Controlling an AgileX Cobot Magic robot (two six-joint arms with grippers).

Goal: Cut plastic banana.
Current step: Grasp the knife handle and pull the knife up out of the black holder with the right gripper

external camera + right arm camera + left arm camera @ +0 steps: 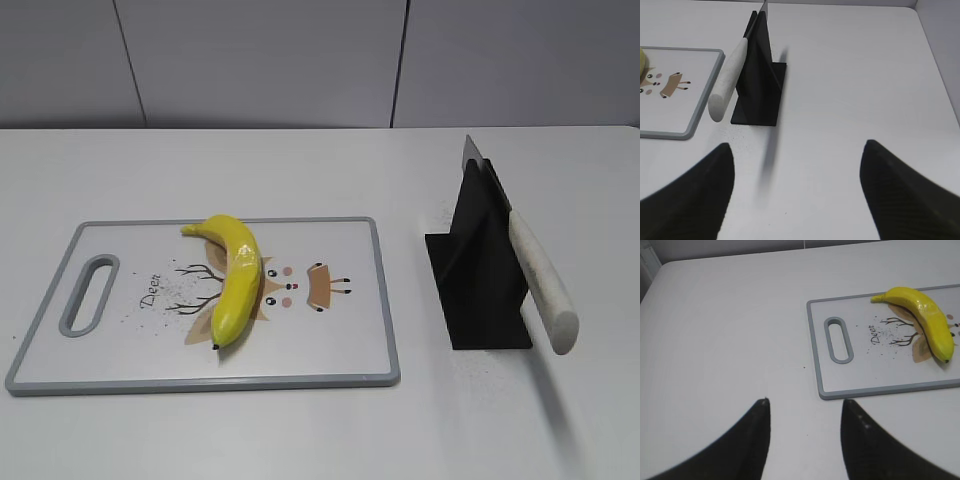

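The plastic banana [234, 282] lay on a white cutting board [340, 350] with a gray rim, on the left part of the white table [300, 170]. The banana sat a bit left of the board's middle, on top of a deer drawing, with one dark tip at the near end. The board's handle hole [88, 294] was at its left end. To the right of the board, apart from it, stood a black stand [478, 290]. A knife [530, 270] rested in the stand, with its white handle pointing toward the near side and its blade toward the far side. The left tool [805, 440] hung over bare table, near and left of the board, and its two dark fingers were spread apart with nothing between them. The right tool [795, 195] hung over bare table on the near side of the stand, with its fingers wide apart and holding nothing.
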